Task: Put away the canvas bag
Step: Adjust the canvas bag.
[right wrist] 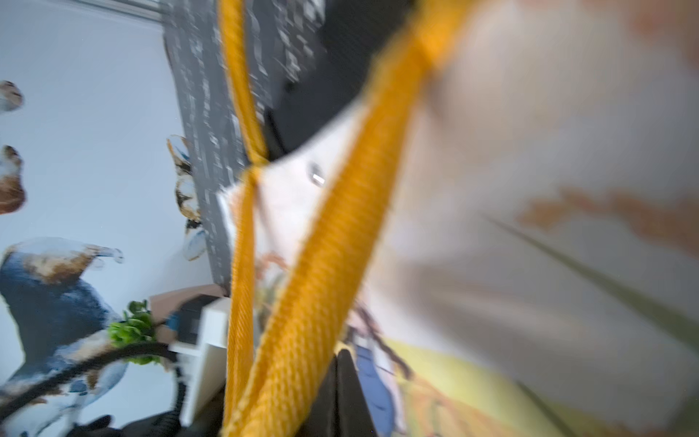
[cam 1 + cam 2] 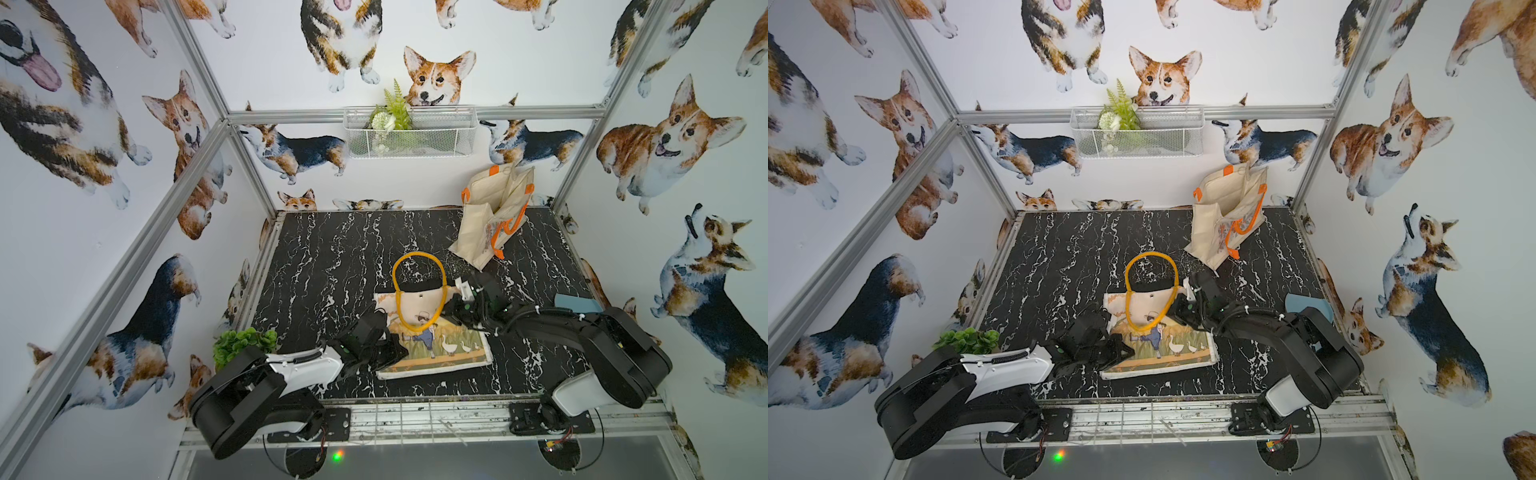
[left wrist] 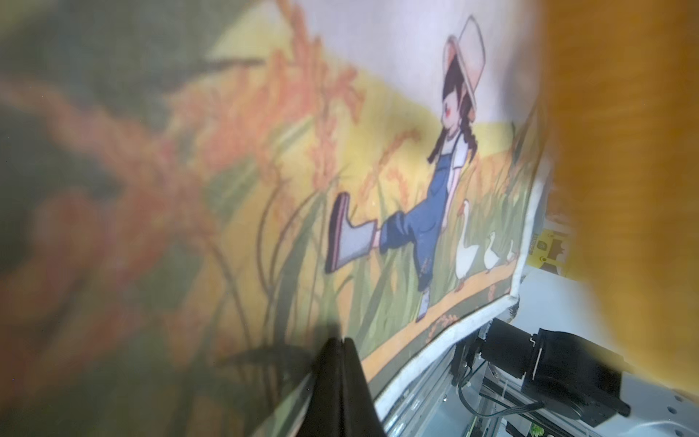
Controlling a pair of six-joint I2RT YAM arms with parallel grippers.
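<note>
The canvas bag [image 2: 446,347] [image 2: 1169,347] lies flat on the black marble table [image 2: 332,257], printed with a girl in blue overalls and white geese. One yellow handle [image 2: 415,254] arches toward the back; the other lies on the print. My left gripper [image 2: 394,353] [image 3: 342,340] sits at the bag's left edge, shut, tips against the printed cloth [image 3: 378,189]. My right gripper [image 2: 451,309] [image 1: 336,353] is at the bag's right top corner, shut, with the yellow handle [image 1: 333,246] running beside its fingers. No cloth shows between either pair of jaws.
A larger cream tote with orange handles [image 2: 494,208] stands open at the back right corner. A white wire basket with a fern [image 2: 409,133] hangs on the back wall. A green plant [image 2: 243,340] sits front left, a blue object [image 2: 575,303] by the right arm.
</note>
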